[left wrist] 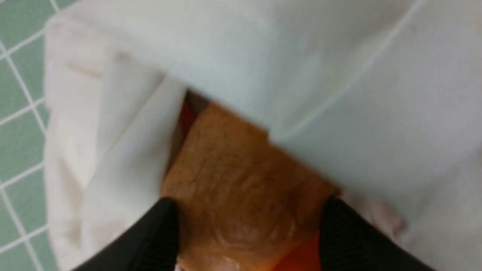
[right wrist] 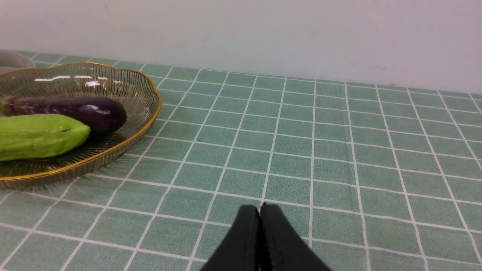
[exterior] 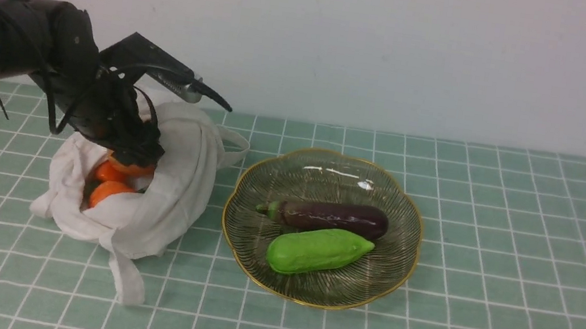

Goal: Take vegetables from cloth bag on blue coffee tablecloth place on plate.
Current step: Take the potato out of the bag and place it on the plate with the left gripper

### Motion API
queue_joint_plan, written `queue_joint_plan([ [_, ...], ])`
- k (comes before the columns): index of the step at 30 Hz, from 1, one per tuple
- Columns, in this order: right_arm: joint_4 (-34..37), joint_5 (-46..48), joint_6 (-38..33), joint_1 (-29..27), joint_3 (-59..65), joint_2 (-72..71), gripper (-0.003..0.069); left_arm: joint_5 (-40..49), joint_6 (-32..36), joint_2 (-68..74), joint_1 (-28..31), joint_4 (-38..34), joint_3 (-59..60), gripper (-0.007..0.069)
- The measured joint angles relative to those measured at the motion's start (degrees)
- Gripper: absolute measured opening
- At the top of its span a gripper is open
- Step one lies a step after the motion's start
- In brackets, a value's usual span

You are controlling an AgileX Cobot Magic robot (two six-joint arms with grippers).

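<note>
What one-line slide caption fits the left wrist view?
Left end effector straddles a glossy orange toy inside the soft white cloth bag.

You have your left gripper (left wrist: 248,206) clamped on both sides of the orange toy (left wrist: 241,173) at the mouth of the white cloth bag (left wrist: 339,75), with the checked tablecloth (left wrist: 19,131) beside it.

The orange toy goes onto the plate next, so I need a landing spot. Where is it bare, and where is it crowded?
On the plate, the far half is bare glass, between the eggplant and the far gold rim. The middle to near side is crowded: eggplant and green gourd lie side by side. The tablecloth right of the plate is bare too.
</note>
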Motion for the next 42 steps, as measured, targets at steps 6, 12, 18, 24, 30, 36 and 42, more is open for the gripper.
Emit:
queue_joint_plan([
  [6,0.0,0.0,0.0,0.0,0.0,0.0,-0.0015,8.8,-3.1,-4.1,0.0,6.1,0.0,0.0422],
  [12,0.0,0.0,0.0,0.0,0.0,0.0,-0.0015,14.3,-10.6,-7.0,0.0,12.9,-0.2,0.0422],
  [18,0.0,0.0,0.0,0.0,0.0,0.0,-0.0015,21.9,-25.0,-15.6,-0.1,12.9,-3.5,0.0422],
  [24,0.0,0.0,0.0,0.0,0.0,0.0,-0.0015,22.8,-26.8,-16.5,-3.8,-2.5,-3.4,0.0422],
  [30,0.0,0.0,0.0,0.0,0.0,0.0,-0.0015,13.4,-21.5,-8.2,-14.0,-12.1,-3.4,0.0422],
  [36,0.0,0.0,0.0,0.0,0.0,0.0,-0.0015,-1.7,-20.7,0.4,-20.7,-12.4,-3.4,0.0422],
  [42,0.0,0.0,0.0,0.0,0.0,0.0,-0.0015,-12.2,-20.5,4.2,-22.2,-12.5,-3.4,0.0422],
])
